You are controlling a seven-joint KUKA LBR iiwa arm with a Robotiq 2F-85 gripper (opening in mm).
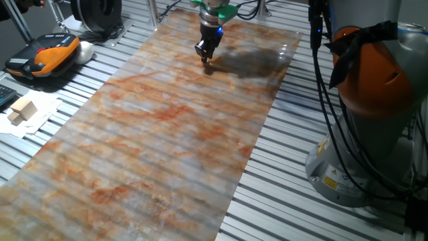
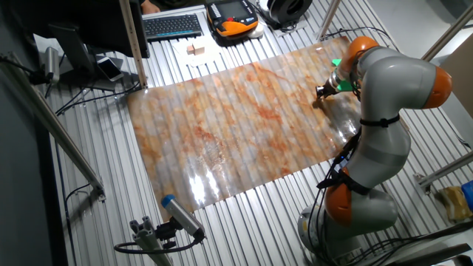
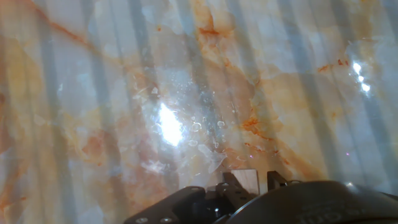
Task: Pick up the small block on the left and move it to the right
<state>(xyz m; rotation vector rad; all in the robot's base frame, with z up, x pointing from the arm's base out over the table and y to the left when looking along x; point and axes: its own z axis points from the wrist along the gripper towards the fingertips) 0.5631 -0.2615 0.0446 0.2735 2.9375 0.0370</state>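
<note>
My claw (image 1: 206,56) is low over the tabletop (image 1: 167,134) near its far edge. Its narrow fingers (image 3: 233,184) grip the small block (image 3: 249,181).

A glossy marble-patterned orange and grey sheet (image 1: 167,134) covers the ribbed metal surface (image 1: 321,214). At the left edge, pale wooden blocks (image 1: 21,110) sit on white paper (image 1: 37,119). An orange and black handheld control pendant (image 1: 43,55) lies upper left.
</note>
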